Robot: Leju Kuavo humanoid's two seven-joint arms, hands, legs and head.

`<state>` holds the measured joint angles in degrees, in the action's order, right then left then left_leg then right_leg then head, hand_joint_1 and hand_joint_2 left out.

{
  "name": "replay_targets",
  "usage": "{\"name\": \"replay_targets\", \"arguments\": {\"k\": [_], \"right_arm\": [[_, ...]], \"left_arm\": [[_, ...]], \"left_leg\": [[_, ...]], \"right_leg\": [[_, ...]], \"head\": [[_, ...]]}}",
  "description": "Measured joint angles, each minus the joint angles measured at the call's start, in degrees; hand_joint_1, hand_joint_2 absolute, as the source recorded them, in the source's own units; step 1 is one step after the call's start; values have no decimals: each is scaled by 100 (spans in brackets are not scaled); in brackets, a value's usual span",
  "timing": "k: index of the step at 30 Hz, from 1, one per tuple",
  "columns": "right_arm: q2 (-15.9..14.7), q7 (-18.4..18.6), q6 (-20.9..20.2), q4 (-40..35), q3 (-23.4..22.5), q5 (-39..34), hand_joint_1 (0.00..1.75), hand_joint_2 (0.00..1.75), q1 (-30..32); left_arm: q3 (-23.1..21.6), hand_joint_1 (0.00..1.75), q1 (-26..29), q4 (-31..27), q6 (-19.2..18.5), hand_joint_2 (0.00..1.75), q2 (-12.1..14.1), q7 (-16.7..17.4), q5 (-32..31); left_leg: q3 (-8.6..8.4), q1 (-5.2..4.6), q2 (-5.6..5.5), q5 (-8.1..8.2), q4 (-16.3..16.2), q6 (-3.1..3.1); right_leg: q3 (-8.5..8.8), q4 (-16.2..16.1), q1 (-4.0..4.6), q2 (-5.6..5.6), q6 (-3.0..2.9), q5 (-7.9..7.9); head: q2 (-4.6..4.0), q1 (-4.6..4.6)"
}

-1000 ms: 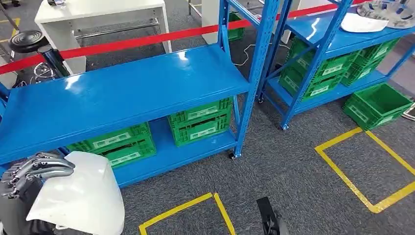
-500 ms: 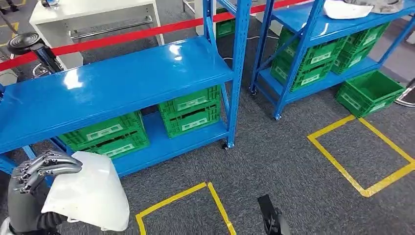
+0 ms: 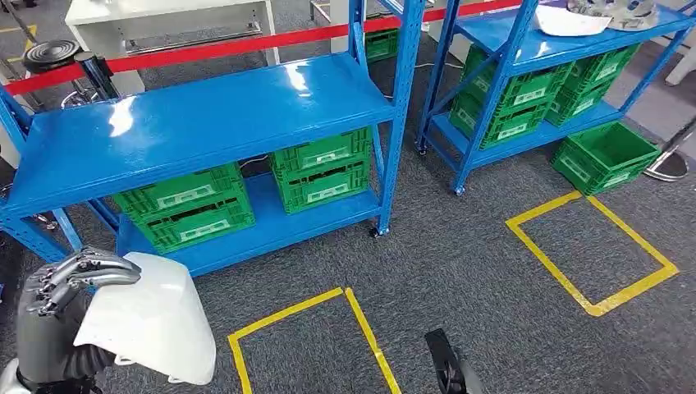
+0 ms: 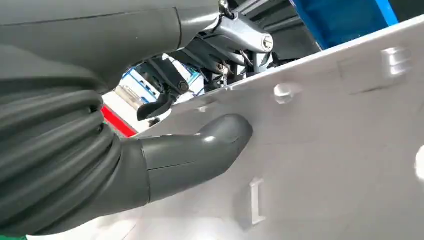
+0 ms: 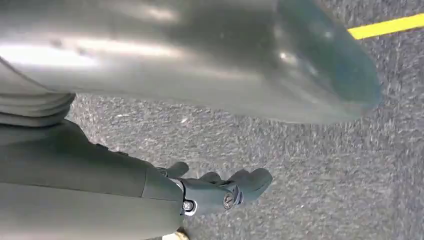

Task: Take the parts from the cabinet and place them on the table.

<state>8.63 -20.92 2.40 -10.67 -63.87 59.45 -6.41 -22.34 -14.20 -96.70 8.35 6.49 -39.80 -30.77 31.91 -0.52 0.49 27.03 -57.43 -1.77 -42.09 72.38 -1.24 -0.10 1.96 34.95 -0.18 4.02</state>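
- Since the earlier head views, the whole scene has shifted: the blue rack (image 3: 197, 123) sits farther off, so the camera has moved, not the things. Judged: the robot is carrying, not yet placing.
- The left hand (image 3: 70, 279) grasps the white part (image 3: 152, 324); its fingers (image 3: 98, 271) curl over the top edge, with the panel hanging below them and the thumb (image 4: 200, 150) pressed on its inner face.
- The right hand (image 5: 220, 192) hangs over carpet, fingers curled, holding nothing.

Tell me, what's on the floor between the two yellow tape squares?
Nothing: in the head view, bare grey carpet separates the near square from the far square.
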Motion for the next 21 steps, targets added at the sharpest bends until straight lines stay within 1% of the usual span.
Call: {"name": "replay_targets", "arguments": {"k": [1,2,3,4,5,6,7,8,9,10,11,12,13,14,15,16,17,18,19,20,21], "right_arm": [[-13,2,0,0,0,-9,0,0,-4],[-13,2,-2,0,0,-15,0,0,-5],[-13,4,-4,0,0,-26,0,0,-6],[-13,6,-17,0,0,-33,0,0,-12],[-13,9,-18,0,0,-41,0,0,-27],[-13,15,-20,0,0,-57,0,0,-56],[-13,17,-22,-2,0,-68,0,0,-70],[-13,28,-26,-2,0,-68,0,0,-60],[-13,28,-26,-2,0,-72,0,0,-63],[-13,48,-28,-2,-2,-81,0,0,-55],[-5,50,-33,0,-2,-89,0,0,-43],[-7,57,-39,0,-2,-98,0,0,-49],[-9,63,-44,0,-2,-129,0,0,-49],[-9,65,-57,0,-2,-140,0,0,-44],[-7,70,-74,0,-2,-182,0,0,-37],[-9,72,-92,0,-4,-238,0,0,-23],[-9,63,-105,0,-15,-278,0,0,-5],[-9,54,-107,0,-31,-313,0,0,12],[-9,37,-109,0,-53,-345,0,0,27],[-9,30,-111,0,-63,-376,0,0,37],[-9,28,-112,0,-76,-385,0,0,36]], "left_arm": [[0,175,1,24,0,175,0,-7,-4],[0,175,1,44,0,175,0,-7,-9],[-2,175,1,61,7,175,0,-7,-9],[-2,175,-6,79,13,175,0,-7,-4],[-2,175,-21,96,13,175,0,-7,0],[-2,175,-43,105,15,175,0,-9,0],[-2,175,-72,109,24,175,0,-7,2],[-4,175,-96,125,26,175,-2,-11,2],[-4,175,-122,129,31,175,-11,-18,4],[-4,175,-137,138,35,175,-11,-22,9],[-4,175,-139,158,35,175,-9,-20,13],[-4,175,-147,173,35,175,-9,-5,43],[-4,175,-164,184,29,175,-13,9,76],[-4,175,-185,193,0,175,-13,35,134],[-4,175,-205,214,-50,175,-15,85,201],[-4,175,-209,247,-146,175,-28,176,271],[-4,175,-213,298,-221,175,-42,247,308],[-4,175,-215,357,-278,175,-55,297,339],[-4,175,-219,407,-337,175,-72,337,385],[-4,175,-227,451,-376,175,-89,365,422],[-2,175,-245,485,-389,175,-98,374,431]], "left_leg": [[115,-9,1,-82,-20,-1],[240,-13,0,-152,-44,7],[356,-13,-2,-215,-81,19],[463,-12,-2,-267,-124,31],[559,-12,-2,-313,-170,54],[625,-17,0,-355,-227,84],[664,-37,-1,-383,-266,118],[644,-32,11,-430,-241,153],[648,-22,10,-479,-239,176],[650,-14,9,-551,-203,209],[680,-26,-6,-566,-205,246],[767,-7,-31,-372,-304,290],[860,7,-31,-20,-563,325],[943,30,-32,308,-913,354],[1033,48,-31,563,-1334,381],[1085,60,-31,634,-1688,397],[1057,70,-32,519,-1865,402],[940,76,-36,321,-1822,400],[715,76,-49,118,-1578,387],[399,78,-109,32,-1176,363],[7,85,-316,127,-653,332]], "right_leg": [[-27,318,9,1,1,46],[37,426,20,3,-4,-106],[228,293,30,2,-15,-334],[519,-36,32,2,-29,-545],[893,-510,32,1,-47,-617],[1222,-1039,40,4,-80,-339],[1402,-1370,85,8,-121,-209],[1365,-1303,88,16,-152,-260],[1316,-1314,83,22,-179,-264],[1295,-1314,94,21,-219,-319],[1247,-1353,50,-10,-272,-408],[1181,-1360,42,-3,-296,-450],[1104,-1360,37,16,-336,-516],[1029,-1360,37,28,-344,-575],[945,-1358,37,44,-339,-643],[859,-1356,36,66,-330,-714],[771,-1351,32,96,-315,-778],[699,-1344,27,127,-299,-841],[625,-1340,22,168,-277,-907],[553,-1337,17,222,-253,-967],[511,-1327,2,264,-224,-1022]], "head": [[0,2],[0,2],[0,2],[0,4],[0,4],[0,7],[0,15],[0,9],[0,24],[0,26],[0,19],[0,17],[0,2],[0,-4],[0,-2],[0,-2],[0,-2],[0,-2],[0,-2],[0,0],[0,0]]}}
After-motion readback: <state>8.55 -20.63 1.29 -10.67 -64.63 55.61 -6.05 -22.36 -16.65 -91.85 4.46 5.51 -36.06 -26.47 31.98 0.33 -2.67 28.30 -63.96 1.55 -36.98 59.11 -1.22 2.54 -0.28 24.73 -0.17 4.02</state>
